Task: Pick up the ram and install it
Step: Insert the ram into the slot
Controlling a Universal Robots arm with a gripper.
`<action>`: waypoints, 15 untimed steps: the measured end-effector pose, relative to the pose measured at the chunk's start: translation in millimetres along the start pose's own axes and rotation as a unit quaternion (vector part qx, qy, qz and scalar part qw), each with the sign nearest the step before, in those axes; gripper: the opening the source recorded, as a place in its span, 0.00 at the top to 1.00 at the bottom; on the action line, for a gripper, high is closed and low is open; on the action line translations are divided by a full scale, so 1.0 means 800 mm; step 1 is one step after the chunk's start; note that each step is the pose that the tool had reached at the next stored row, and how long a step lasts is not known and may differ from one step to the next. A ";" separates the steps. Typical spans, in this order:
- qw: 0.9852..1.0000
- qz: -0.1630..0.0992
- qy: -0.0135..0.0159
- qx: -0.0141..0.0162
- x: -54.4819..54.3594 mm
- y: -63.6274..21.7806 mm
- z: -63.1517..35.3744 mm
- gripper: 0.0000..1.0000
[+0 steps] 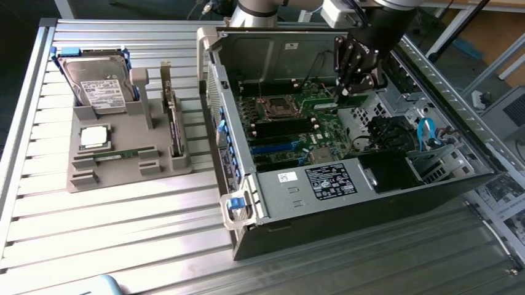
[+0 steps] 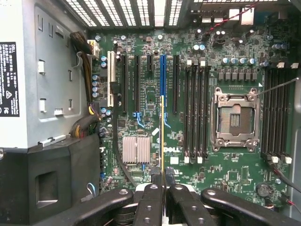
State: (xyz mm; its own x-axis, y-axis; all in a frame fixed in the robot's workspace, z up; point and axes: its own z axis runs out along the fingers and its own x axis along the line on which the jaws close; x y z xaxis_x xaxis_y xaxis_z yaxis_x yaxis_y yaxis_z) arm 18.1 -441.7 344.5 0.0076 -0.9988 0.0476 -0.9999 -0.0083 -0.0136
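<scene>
Gripper (image 2: 162, 184), jaws nearly closed on the ram (image 2: 162, 136): thin board seen edge-on, projecting beyond the fingertips over the motherboard (image 2: 235, 175); judged light, stiff, fragile, best pinched on flat faces, clear of contacts.

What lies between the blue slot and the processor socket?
In the wrist view, black slots stand between the blue slot and the socket.
</scene>
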 end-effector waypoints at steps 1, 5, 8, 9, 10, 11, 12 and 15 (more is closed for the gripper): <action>1.000 0.000 0.000 0.000 0.000 0.000 0.000 0.88; 1.000 0.000 0.000 0.000 0.000 0.000 0.002 0.88; 1.000 0.000 0.000 0.000 0.000 0.001 0.003 0.88; 1.000 0.000 0.000 0.000 0.000 0.001 0.003 0.88; 1.000 0.000 0.000 0.000 0.000 0.001 0.004 0.88; 1.000 0.000 0.000 0.000 0.000 0.001 0.004 0.88; 1.000 0.000 0.000 0.000 0.000 0.001 0.004 0.88; 1.000 0.000 0.000 0.000 0.000 0.001 0.005 0.88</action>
State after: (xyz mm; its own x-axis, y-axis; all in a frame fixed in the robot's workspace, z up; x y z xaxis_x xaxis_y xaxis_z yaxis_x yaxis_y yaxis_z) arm 17.4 -441.7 340.2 0.0077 -0.9988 0.0475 -0.9999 -0.0083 -0.0137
